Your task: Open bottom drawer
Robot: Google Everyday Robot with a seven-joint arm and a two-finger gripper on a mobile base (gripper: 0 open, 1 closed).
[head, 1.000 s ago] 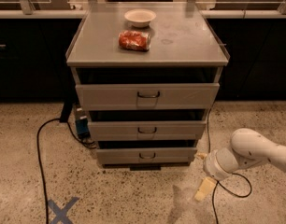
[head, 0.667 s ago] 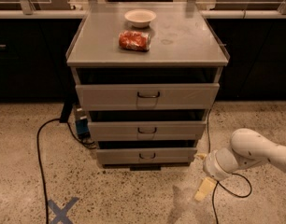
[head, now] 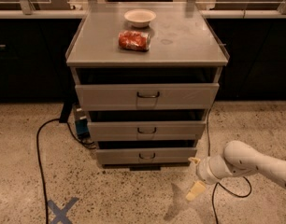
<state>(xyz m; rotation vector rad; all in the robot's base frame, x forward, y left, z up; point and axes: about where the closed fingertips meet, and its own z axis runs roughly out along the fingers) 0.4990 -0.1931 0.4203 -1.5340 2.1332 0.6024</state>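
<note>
The bottom drawer [head: 119, 157] is the lowest and narrowest of three grey fronts on the grey metal cabinet [head: 87, 59]. It has a small dark wire handle [head: 146, 156] at its centre, and its front sits close to the cabinet. My gripper [head: 194, 175] is low above the floor, just right of the drawer's right end and a little in front of it. It is open and empty, with one yellowish fingertip [head: 195, 190] below and one near the drawer's corner. It touches nothing.
The mid-sized drawer [head: 115, 130] and the tallest top drawer [head: 105, 97] are above. A white bowl [head: 139, 17] and a red can [head: 133, 40] lie on the cabinet top. Black cables [head: 39, 143] run over the speckled floor at left and right. A blue tape cross [head: 61, 210] marks the floor.
My gripper and forearm have moved a little to the left, closer to the bottom drawer's right end. The drawers have not moved.
</note>
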